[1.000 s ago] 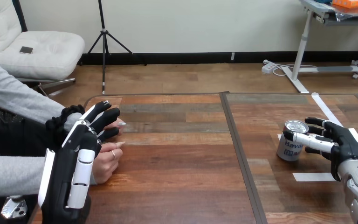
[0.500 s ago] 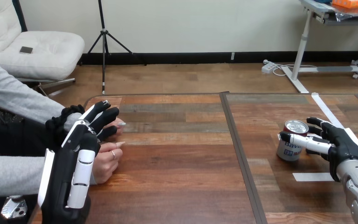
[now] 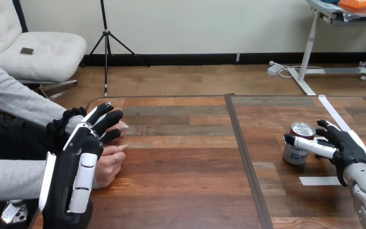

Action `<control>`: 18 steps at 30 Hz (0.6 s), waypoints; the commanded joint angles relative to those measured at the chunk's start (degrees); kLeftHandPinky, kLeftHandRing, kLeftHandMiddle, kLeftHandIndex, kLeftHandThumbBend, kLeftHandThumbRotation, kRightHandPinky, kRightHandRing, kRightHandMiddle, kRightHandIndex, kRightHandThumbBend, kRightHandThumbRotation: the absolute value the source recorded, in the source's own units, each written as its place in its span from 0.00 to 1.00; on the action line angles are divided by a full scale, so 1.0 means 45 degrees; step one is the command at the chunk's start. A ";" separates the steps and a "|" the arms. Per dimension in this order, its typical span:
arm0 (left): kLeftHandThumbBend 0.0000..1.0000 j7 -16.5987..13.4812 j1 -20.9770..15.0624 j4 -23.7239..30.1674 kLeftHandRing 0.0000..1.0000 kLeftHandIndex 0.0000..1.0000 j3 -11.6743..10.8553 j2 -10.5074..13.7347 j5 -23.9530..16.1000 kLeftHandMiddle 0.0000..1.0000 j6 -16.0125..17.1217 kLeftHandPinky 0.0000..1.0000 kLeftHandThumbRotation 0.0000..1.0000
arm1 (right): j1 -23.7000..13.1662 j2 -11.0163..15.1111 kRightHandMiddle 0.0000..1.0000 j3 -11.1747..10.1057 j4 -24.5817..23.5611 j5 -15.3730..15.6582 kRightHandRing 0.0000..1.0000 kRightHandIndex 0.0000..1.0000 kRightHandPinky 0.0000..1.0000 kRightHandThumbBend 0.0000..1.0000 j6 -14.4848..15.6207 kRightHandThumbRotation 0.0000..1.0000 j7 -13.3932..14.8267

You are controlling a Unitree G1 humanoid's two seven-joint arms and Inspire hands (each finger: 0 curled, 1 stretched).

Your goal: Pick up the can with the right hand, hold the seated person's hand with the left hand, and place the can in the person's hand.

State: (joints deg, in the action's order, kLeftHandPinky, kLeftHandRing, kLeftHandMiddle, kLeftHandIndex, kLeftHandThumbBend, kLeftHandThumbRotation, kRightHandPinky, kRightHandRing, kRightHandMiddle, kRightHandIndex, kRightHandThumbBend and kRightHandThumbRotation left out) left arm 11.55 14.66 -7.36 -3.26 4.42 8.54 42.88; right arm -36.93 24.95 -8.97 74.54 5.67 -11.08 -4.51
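Release step: your right hand (image 3: 345, 145) brackets the can (image 3: 294, 156), fingers spread, not clamped. Finish opening, then back away. Your left hand (image 3: 78, 157) lies straight-fingered, unclasped, over the person's hand (image 3: 107, 167).

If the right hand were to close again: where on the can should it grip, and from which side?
Grip the can on its curved side wall at mid-height, from its right, where the right hand brackets it. It stands upright on the table, so a sideways wrap fits.
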 commanded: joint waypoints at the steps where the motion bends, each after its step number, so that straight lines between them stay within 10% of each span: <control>1: 0.62 -0.0106 -0.0592 0.0470 0.85 0.83 -0.0081 -0.0039 -0.0019 0.80 -0.0014 0.78 0.95 | -0.0742 0.0319 0.95 0.0154 -0.0190 0.0114 0.95 0.97 0.86 1.00 -0.0171 0.31 0.0131; 18: 0.63 -0.0056 -0.0647 0.0420 0.85 0.83 -0.0092 0.0079 0.0002 0.80 -0.0016 0.80 0.95 | -0.0855 0.0350 0.95 0.0333 -0.0140 0.0233 0.95 0.96 0.88 1.00 -0.0054 0.28 0.0092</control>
State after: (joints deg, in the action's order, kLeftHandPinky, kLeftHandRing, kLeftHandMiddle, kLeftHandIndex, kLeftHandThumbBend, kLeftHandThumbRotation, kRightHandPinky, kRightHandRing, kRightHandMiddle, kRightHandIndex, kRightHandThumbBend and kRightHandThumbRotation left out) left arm 11.27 14.67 -7.18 -3.26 4.43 8.56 42.52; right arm -36.94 25.05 -7.97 74.54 6.38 -11.10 -4.31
